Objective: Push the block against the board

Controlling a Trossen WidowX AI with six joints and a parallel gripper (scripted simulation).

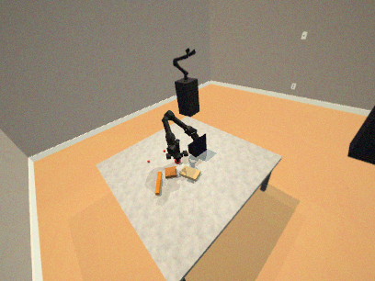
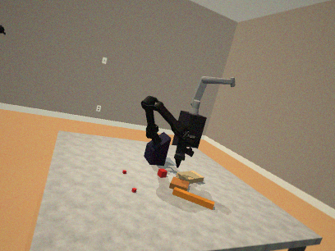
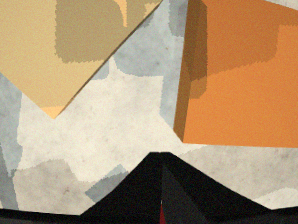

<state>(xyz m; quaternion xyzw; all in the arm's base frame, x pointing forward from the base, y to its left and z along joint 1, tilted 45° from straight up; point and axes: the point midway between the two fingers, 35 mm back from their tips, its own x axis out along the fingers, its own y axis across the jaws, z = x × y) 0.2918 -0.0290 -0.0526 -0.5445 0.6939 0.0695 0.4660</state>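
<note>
Gripper shut tight with nothing between the fingers, pointing down over the grey table, tip hanging just above the surface. Square block, orange, lying flat on the table just ahead of and below the fingertips, not touched in any view. In the wrist view, square block up and to the right of the closed fingers, with a tan flat piece up and to the left and a strip of bare table between the two. Board, long and orange, lying flat beyond the block on the side away from the gripper; near the block, but contact not discernible. Red cube sitting on the table close beside the gripper tip, two smaller red bits farther out
</note>
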